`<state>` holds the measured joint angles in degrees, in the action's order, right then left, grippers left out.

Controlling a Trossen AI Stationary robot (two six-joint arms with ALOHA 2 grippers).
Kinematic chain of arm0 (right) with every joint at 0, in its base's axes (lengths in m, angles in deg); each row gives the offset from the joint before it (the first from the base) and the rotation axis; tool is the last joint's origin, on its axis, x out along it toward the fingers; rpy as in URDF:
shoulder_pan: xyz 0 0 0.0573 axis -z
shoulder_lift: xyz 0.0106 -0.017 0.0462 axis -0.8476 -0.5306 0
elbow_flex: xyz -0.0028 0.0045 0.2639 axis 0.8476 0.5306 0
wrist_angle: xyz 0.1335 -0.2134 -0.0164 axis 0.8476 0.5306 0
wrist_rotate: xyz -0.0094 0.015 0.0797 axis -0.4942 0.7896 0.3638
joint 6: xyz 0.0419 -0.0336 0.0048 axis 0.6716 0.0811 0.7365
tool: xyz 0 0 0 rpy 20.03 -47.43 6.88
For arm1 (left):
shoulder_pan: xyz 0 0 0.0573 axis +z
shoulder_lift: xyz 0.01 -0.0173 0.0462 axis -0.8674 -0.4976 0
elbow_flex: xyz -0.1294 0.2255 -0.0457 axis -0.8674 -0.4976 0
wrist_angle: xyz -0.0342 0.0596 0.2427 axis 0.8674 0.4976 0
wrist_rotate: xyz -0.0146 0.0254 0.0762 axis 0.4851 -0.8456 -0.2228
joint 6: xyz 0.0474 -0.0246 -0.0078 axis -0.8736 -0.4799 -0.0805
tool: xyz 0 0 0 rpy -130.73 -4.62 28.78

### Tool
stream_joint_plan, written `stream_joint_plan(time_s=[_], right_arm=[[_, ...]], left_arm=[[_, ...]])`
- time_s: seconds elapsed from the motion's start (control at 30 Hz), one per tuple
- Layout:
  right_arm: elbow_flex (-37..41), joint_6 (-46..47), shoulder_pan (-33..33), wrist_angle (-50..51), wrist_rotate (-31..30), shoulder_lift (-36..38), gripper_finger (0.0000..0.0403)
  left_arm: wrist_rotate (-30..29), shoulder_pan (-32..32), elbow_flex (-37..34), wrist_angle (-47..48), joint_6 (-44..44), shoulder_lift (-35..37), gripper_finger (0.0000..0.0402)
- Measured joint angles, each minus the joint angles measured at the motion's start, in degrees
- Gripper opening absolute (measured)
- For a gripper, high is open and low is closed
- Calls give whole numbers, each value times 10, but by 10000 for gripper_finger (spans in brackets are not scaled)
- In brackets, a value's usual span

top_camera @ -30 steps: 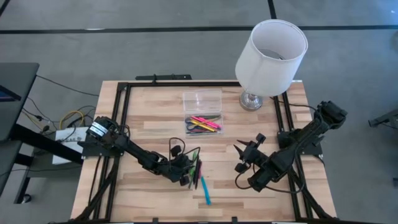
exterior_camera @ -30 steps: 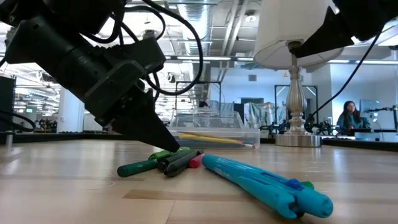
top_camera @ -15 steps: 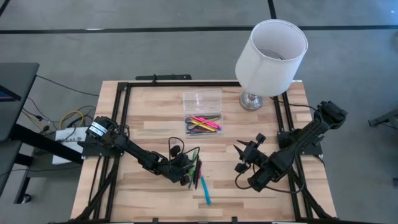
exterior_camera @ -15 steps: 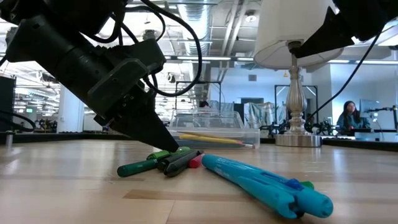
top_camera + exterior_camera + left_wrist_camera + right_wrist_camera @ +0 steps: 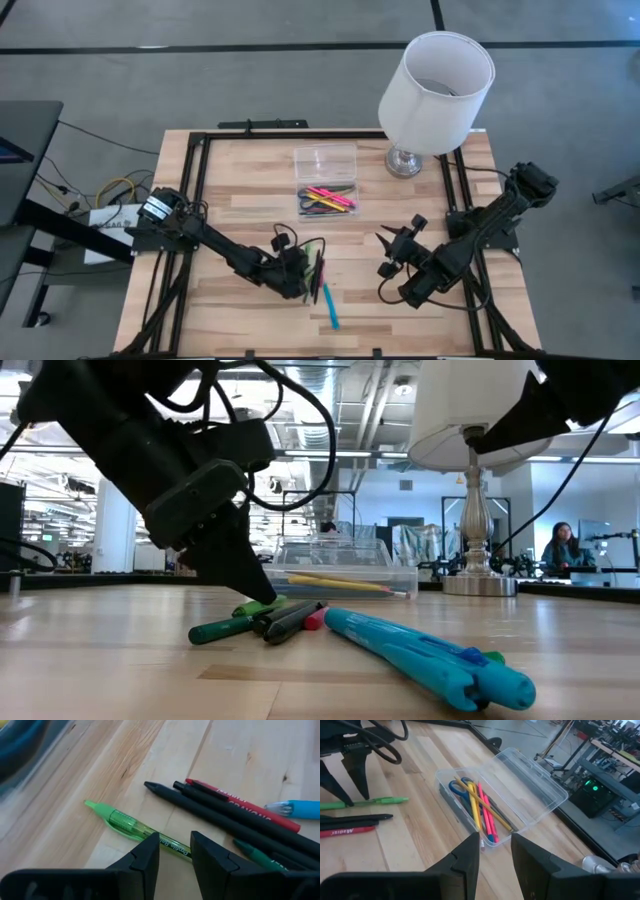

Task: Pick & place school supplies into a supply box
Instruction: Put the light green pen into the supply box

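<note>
Several pens lie side by side on the wooden table: a light green pen (image 5: 125, 822), two black pens (image 5: 225, 817), a red one (image 5: 250, 810) and a dark green one (image 5: 220, 628). A blue pen (image 5: 330, 312) lies nearer the front edge. My left gripper (image 5: 175, 852) points steeply down, open, with one finger on each side of the light green pen's shaft (image 5: 380, 799). The clear supply box (image 5: 299, 195) holds scissors, pink markers and pencils, and its lid (image 5: 325, 160) lies open behind it. My right gripper (image 5: 382, 253) hangs open above the table, right of the pens. My left gripper has its fingertips (image 5: 262, 595) down at the light green pen, slanting from above and from the table's left, across the shaft (image 5: 172, 846). The pen lies flat on the table. Whether the fingers touch it, I cannot tell.
A lamp with a white shade (image 5: 437, 90) stands at the far right corner, to the right of the box. A black frame (image 5: 200, 190) runs along the table's left, far and right sides. Bare wood lies between the pens and the box.
My left gripper has tipped to point more steeply down while its fingertips stayed at the light green pen. The pens have kept their places.
</note>
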<state>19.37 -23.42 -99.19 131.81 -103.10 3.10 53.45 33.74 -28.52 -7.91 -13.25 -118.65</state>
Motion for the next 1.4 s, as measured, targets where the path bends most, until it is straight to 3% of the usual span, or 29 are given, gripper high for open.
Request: stream_joint_plan(time_s=[0.2, 0.5, 0.8, 1.07, 1.4], right_arm=[[0, 0, 0, 0, 9, 0, 108], [0, 0, 0, 0, 10, 0, 108], [0, 0, 0, -2, 10, 0, 108], [0, 0, 0, -2, 11, 0, 108], [0, 0, 0, -1, 11, 0, 108]], left_arm=[[13, 0, 22, 33, -5, -1, 103], [55, -23, 48, 162, -12, 2, 102], [23, -67, 102, 280, -33, -5, 102], [-14, -71, 118, 315, -39, -4, 102], [-24, -101, 119, 286, -90, 13, 102]])
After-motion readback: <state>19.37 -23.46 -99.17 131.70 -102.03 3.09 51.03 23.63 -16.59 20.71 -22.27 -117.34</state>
